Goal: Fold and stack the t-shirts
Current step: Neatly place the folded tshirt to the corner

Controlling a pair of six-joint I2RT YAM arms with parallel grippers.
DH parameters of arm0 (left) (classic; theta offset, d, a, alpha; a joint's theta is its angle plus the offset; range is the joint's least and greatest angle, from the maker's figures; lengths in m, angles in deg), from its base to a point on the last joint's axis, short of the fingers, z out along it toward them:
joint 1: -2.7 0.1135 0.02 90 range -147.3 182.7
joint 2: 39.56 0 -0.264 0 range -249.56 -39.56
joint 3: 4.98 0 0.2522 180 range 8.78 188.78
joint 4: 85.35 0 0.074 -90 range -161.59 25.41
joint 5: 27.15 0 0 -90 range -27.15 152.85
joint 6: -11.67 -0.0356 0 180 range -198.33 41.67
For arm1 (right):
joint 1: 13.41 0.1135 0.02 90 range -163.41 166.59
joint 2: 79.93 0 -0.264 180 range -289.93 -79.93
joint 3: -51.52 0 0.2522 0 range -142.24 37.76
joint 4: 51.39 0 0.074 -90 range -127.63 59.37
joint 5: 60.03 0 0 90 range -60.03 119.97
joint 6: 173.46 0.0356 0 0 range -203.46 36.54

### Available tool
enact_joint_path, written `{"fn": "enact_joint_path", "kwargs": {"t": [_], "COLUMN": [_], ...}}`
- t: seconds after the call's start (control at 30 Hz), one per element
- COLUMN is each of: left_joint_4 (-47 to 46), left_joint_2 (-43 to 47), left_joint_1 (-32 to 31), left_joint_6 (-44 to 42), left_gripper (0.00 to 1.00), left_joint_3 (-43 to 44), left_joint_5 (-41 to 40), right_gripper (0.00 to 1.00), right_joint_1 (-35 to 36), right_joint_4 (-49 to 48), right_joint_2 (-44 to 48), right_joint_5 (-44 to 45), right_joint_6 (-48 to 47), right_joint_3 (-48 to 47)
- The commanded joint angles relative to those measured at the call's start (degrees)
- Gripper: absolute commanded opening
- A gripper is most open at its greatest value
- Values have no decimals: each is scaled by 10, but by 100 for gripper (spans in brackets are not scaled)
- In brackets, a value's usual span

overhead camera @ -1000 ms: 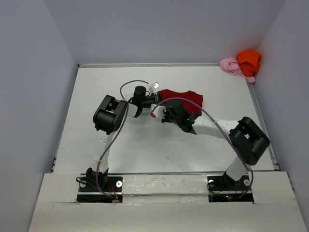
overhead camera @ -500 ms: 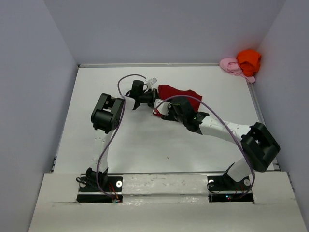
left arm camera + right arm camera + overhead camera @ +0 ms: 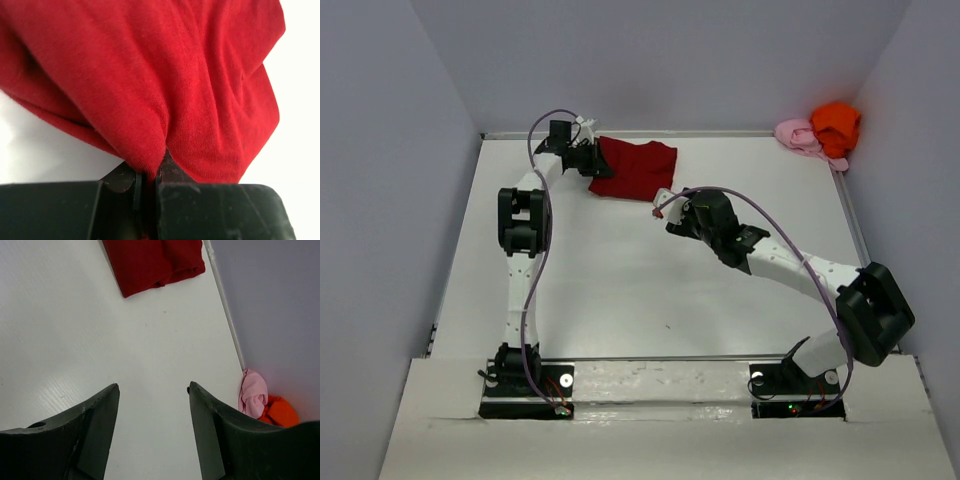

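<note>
The dark red t-shirt (image 3: 638, 167) lies bunched and folded near the table's far edge, left of centre. My left gripper (image 3: 592, 157) is stretched out to its left edge and is shut on a pinch of the red cloth (image 3: 150, 100), which fills the left wrist view. My right gripper (image 3: 663, 204) hovers open just below the shirt's right corner, with only bare table between its fingers (image 3: 100, 410); the red shirt (image 3: 152, 262) shows ahead of it. The pink t-shirt (image 3: 798, 136) and orange t-shirt (image 3: 835, 123) sit crumpled together in the far right corner.
Grey walls close in the white table (image 3: 620, 290) on the left, back and right. A raised rail (image 3: 225, 310) runs along the table's right edge. The pink shirt (image 3: 254, 396) and orange shirt (image 3: 279, 412) lie against that wall.
My left arm has carried the red shirt from the table's middle back and to the left. My right gripper has let go of the cloth and opened, staying near the middle.
</note>
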Motion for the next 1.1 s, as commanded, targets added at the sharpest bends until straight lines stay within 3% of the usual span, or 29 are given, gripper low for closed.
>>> {"fn": "enact_joint_path", "kwargs": {"t": [0.0,0.27,0.67,0.77,1.07], "left_joint_4": [155,124,63,46,21], "left_joint_2": [-4,13,46,39,15], "left_joint_1": [24,56,128,137,165], "left_joint_6": [-84,-208,-265,-292,-367], "left_gripper": [0,0,0,0,0], "left_joint_3": [81,63,24,30,40], "left_joint_5": [-34,-205,-352,-428,-452], "right_gripper": [63,63,63,63,63], "right_joint_1": [0,-5,-5,-10,-10], "right_joint_4": [-23,-23,-23,-23,-23], "right_joint_2": [9,9,19,22,22], "right_joint_5": [3,9,6,5,5], "right_joint_6": [12,10,9,9,10], "right_joint_3": [4,1,11,13,12]}}
